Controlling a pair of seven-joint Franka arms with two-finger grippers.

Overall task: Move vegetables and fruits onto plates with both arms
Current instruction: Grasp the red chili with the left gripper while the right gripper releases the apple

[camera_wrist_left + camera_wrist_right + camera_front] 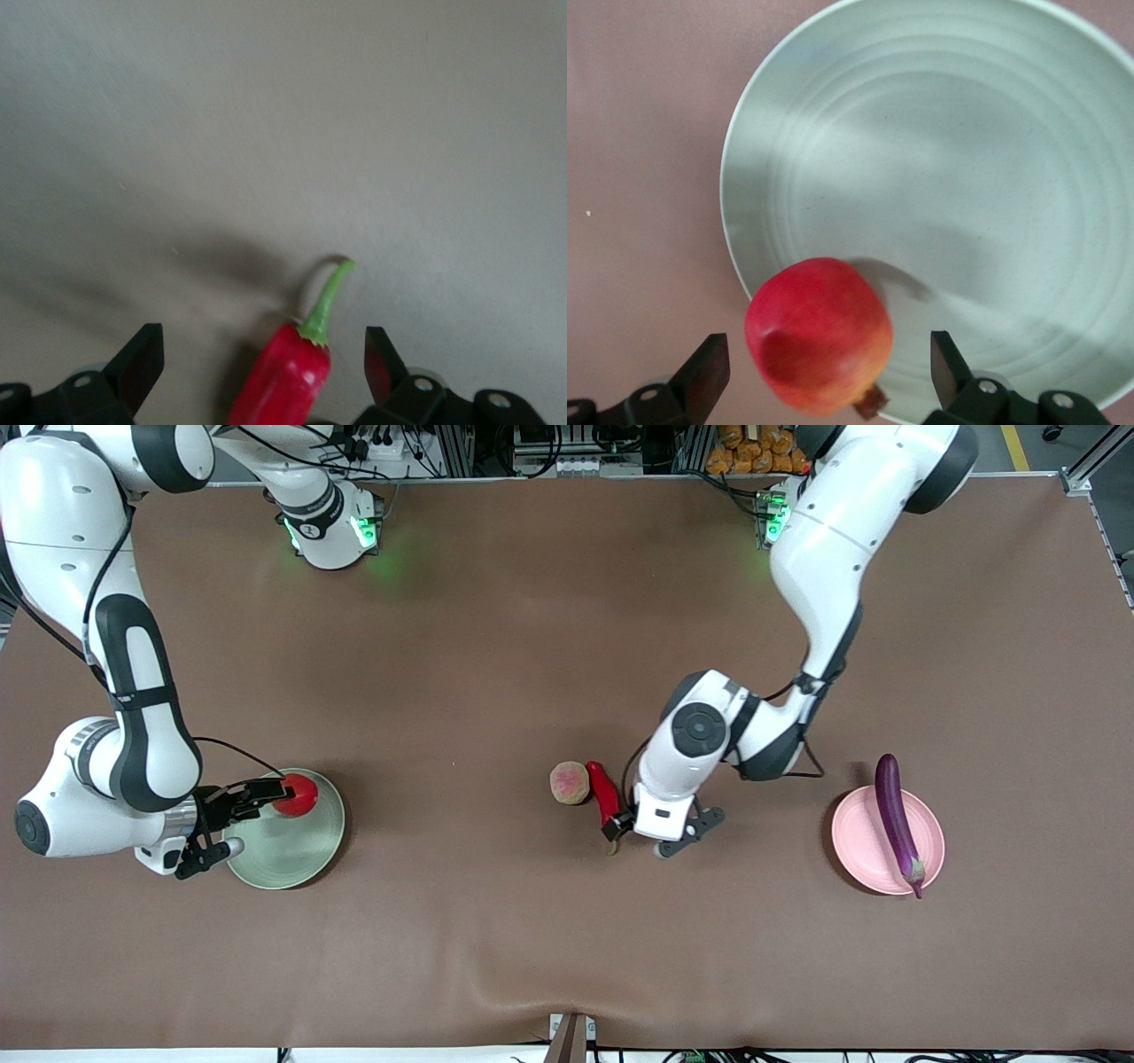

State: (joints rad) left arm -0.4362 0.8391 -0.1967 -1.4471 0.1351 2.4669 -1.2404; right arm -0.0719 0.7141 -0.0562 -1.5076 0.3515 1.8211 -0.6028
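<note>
My right gripper (232, 822) sits at nine o'clock on the round, ribbed pale green plastic plate (306, 859), fingers spread wide with nothing clamped; the round red pomegranate-like fruit (295, 794) rests at the plate's twelve o'clock edge between them, which I judge to be a drop-off just inside the rim. At the table's middle, the round pale yellow-green fruit blushed pink (570, 783) lies touching the glossy red chili pepper with a green stem (605, 793), and my left gripper (657, 834) is low over the pepper's stem end, jaws wide and empty, straddling it (lined up, I think, for a pick). Toward the left arm's end, the long slim purple eggplant (897, 820) lies across the round pale pink plastic plate (859, 841) from twelve to five o'clock, both tips overhanging. The front view alone shows all four items together; my right wrist view shows the fruit (819, 335) free of both fingers, and my left wrist view shows the pepper's (283, 376) curled stem off-centre between my fingers.
</note>
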